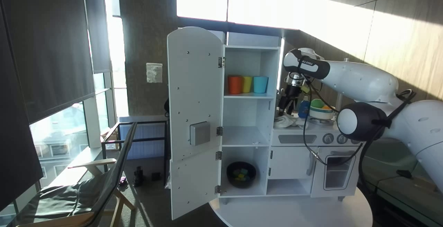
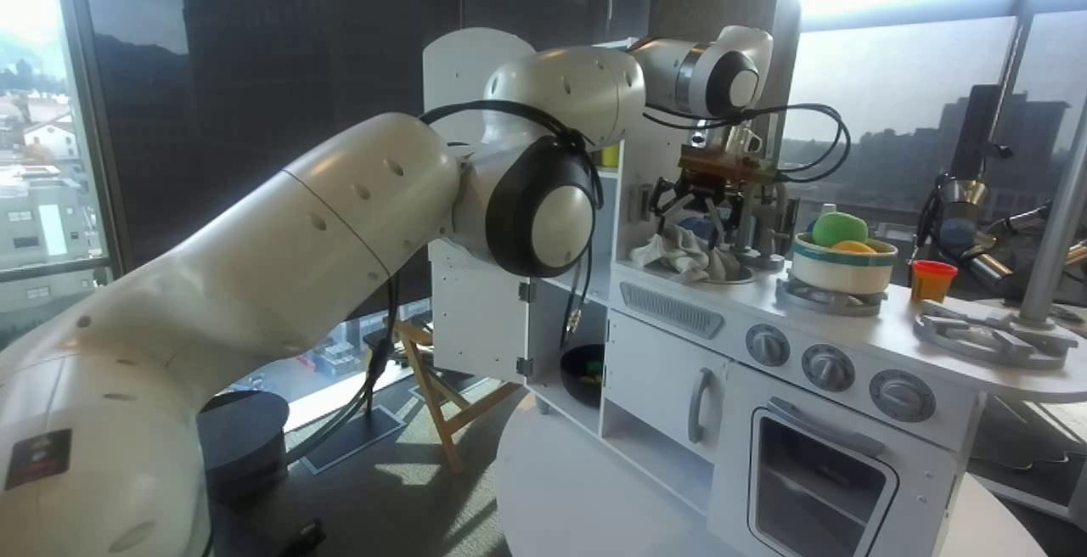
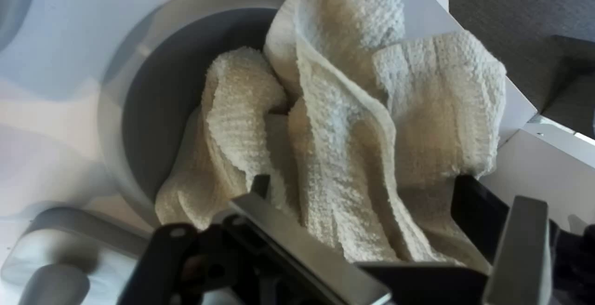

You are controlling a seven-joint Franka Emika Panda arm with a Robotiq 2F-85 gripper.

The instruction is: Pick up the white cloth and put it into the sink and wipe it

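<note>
The white cloth (image 1: 286, 120) lies crumpled on the white toy kitchen counter, and it also shows in an exterior view (image 2: 679, 253). In the wrist view the cloth (image 3: 334, 156) lies partly in the round grey sink (image 3: 114, 128) and partly over its edge toward the counter's side. The sink's rim also shows in an exterior view (image 2: 744, 276). My gripper (image 3: 365, 191) is open, with its fingers wide apart and folds of cloth between and under them. In both exterior views the gripper (image 1: 286, 110) (image 2: 689, 216) points down just above the cloth. Whether the fingertips touch it is unclear.
A pot (image 2: 836, 267) with a green ball and an orange item stands on a burner beside the sink. A blue bottle (image 1: 304, 107) and grey faucet parts (image 3: 56, 258) are close by. A tall shelf with an open door (image 1: 195, 99) adjoins the counter.
</note>
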